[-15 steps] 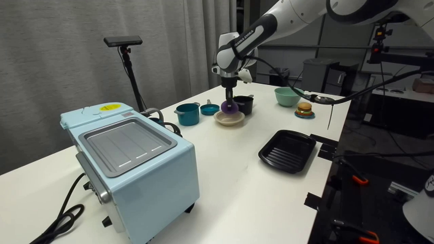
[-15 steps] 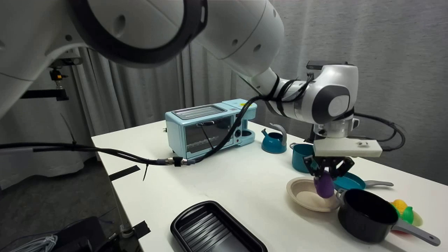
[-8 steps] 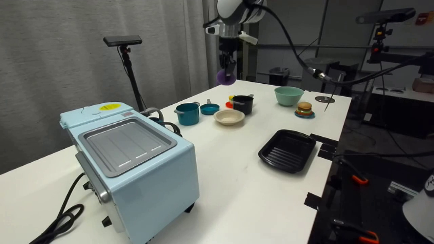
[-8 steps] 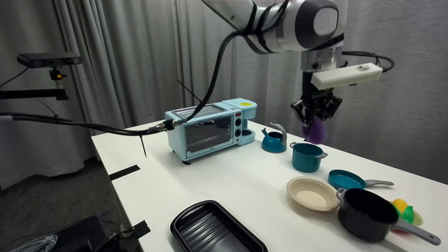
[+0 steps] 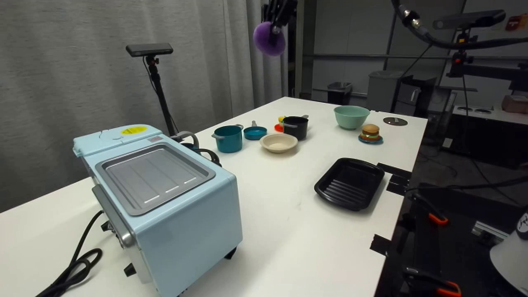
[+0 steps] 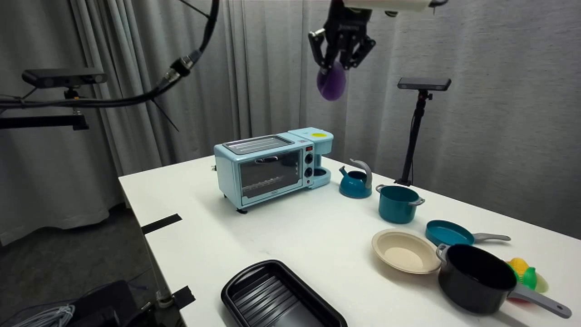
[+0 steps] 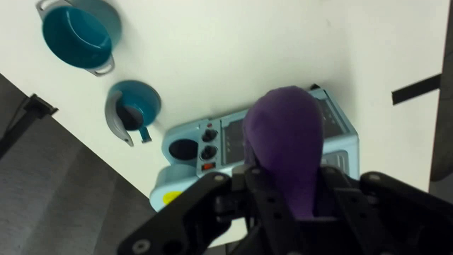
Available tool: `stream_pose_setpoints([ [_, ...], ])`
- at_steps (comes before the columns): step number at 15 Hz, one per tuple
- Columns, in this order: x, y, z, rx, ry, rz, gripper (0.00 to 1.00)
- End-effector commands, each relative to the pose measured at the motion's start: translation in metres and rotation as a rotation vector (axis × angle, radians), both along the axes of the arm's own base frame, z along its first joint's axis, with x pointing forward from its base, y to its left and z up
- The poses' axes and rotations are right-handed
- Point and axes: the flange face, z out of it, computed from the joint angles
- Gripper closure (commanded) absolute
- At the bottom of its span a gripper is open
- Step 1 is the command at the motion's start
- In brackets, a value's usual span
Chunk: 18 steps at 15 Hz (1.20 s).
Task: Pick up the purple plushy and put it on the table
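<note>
Currently, the gripper (image 6: 335, 67) clamps the purple plushy (image 6: 331, 85) between part-closed jaws, long axis roughly downward, well above the table (image 6: 281, 236), so placement likely requires descent between the table's long edges.

Purple plushy (image 6: 331, 85), black gripper (image 6: 335, 69), white table (image 6: 290, 240).
Oven (image 6: 271, 170), pale blue with yellow oval (image 6: 319, 135); kettle (image 6: 355, 186), pot (image 6: 396, 209), frying pan (image 6: 447, 234), teal and grey; saucepan (image 6: 472, 293), black and grey; plate (image 6: 404, 259), beige; tray (image 5: 350, 183), black, ribbed; bowl (image 5: 350, 119), pale green; curtain (image 6: 272, 68), grey.
</note>
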Motion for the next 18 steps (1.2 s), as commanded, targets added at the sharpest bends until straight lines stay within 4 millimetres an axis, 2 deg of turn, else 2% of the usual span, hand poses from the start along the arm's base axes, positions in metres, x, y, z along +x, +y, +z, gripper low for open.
stream_pose_setpoints([
  [1, -0.049, 0.051, 0.03, 0.09, 0.006, -0.056, 0.94],
  [4, -0.051, 0.076, 0.022, 0.08, -0.08, -0.178, 0.94],
  [7, -0.04, 0.078, -0.003, 0.058, -0.165, -0.291, 0.94],
  [9, -0.033, 0.067, -0.033, 0.052, -0.171, -0.372, 0.94],
  [14, -0.014, 0.023, -0.129, 0.006, -0.035, -0.587, 0.94],
  [18, 0.001, 0.004, -0.205, -0.057, 0.1, -0.715, 0.94],
])
